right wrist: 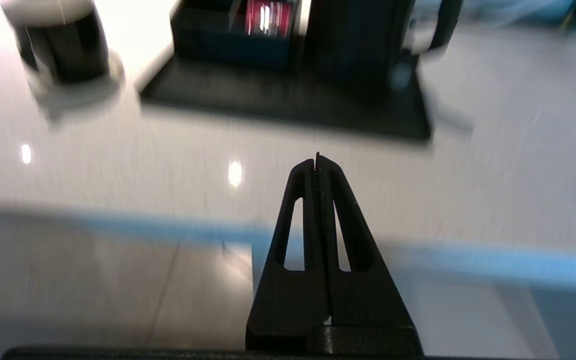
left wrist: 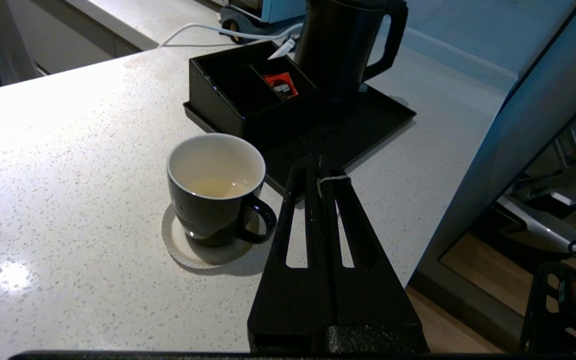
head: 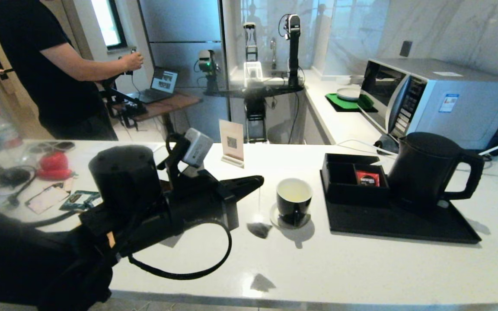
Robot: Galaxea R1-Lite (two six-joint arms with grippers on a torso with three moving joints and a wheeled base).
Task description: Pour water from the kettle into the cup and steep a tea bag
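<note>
Left end effector [head: 255, 180], pinched on the tea bag [head: 259, 229] string, is held just beside the cup [head: 294, 203]. Right end effector [right wrist: 316, 162] is closed empty, well short of the cup. The dangling bag could be swung against the rim and miss the water [left wrist: 218, 187].

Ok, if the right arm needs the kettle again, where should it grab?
Probably the loop handle of the kettle. It juts out to the robot's right, upright and clear of the compartment box, so approach from the right with jaws spanning the vertical bar.
</note>
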